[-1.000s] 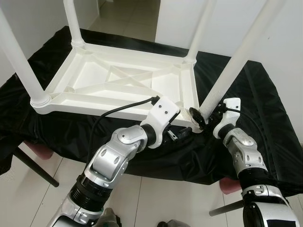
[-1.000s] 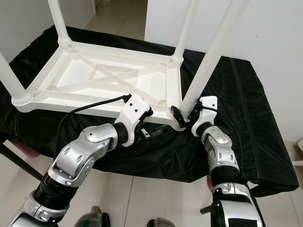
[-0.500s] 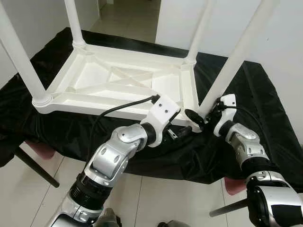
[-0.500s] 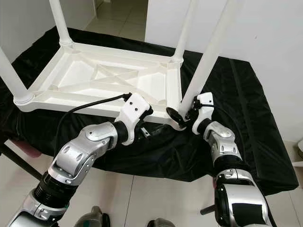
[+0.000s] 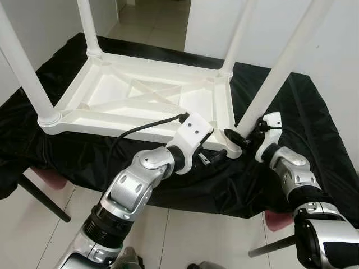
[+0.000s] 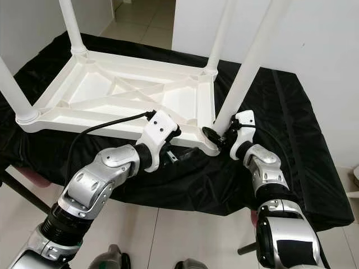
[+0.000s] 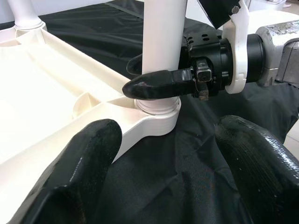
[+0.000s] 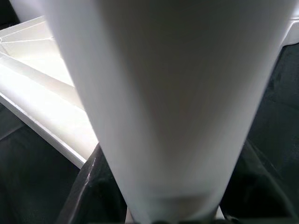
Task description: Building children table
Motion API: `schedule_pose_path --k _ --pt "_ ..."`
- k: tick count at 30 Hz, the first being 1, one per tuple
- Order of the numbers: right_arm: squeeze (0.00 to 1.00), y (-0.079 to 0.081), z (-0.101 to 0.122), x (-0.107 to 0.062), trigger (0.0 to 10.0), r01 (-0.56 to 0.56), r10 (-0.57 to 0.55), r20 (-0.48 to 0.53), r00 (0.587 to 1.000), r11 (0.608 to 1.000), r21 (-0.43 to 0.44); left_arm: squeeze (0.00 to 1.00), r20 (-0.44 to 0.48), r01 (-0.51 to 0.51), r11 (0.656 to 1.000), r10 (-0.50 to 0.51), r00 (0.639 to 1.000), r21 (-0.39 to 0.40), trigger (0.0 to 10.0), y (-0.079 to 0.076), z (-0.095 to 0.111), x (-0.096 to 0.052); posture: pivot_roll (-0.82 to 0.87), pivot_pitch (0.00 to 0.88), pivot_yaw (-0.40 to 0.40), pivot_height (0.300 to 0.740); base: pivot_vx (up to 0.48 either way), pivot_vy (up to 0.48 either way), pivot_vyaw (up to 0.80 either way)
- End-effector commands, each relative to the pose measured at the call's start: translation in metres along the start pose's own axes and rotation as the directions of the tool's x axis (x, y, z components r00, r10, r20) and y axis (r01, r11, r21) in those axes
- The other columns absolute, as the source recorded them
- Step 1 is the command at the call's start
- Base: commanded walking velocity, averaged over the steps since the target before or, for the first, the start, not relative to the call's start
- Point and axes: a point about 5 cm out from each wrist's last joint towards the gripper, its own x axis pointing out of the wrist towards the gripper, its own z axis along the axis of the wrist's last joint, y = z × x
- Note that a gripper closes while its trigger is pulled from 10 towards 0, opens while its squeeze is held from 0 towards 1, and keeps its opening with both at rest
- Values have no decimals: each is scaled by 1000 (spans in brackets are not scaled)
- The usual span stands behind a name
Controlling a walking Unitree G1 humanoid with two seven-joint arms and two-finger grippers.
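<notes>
Four legs stand in the upturned children table (image 5: 140, 95), so assembly looks nearly done. The right claw (image 7: 161, 84) pinches the near-right leg (image 5: 275, 78) at its socket; the left claw (image 5: 210, 158) hovers spread beside that corner.

A: The white plastic children's table (image 5: 140, 95) lies upside down on the black-draped surface, ribbed underside up, with cross braces running between its corners.

B: And the legs?

A: Four white round legs, all standing up out of the corner sockets. The near-right leg (image 5: 277, 73) leans a touch outward, its foot sitting in the corner socket (image 7: 156, 109).

B: Seated fully?

A: Hard to say; a ring shows at the leg's base just above the socket rim.
</notes>
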Motion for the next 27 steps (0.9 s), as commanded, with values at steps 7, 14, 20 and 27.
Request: schedule_pose_path --k 7,14,20,27 --pt "0 3 -21 -7 0 -8 10 -49 999 999 43 0 7 32 999 -32 999 14 10000 -2 3 3 35 11 -37 740 0 0 0" --pt "0 13 -24 -5 0 37 -36 -21 999 998 48 0 8 34 999 -35 999 15 10000 -2 3 3 36 11 -39 740 0 0 0" --pt "0 20 -25 -2 0 145 -146 9 989 987 65 0 8 34 999 -34 999 14 10000 -3 3 3 36 9 -45 740 0 0 0" --pt "0 33 -24 0 0 219 -224 47 974 971 93 0 8 37 999 -37 999 10 10000 -4 2 4 32 8 -53 740 0 0 0"
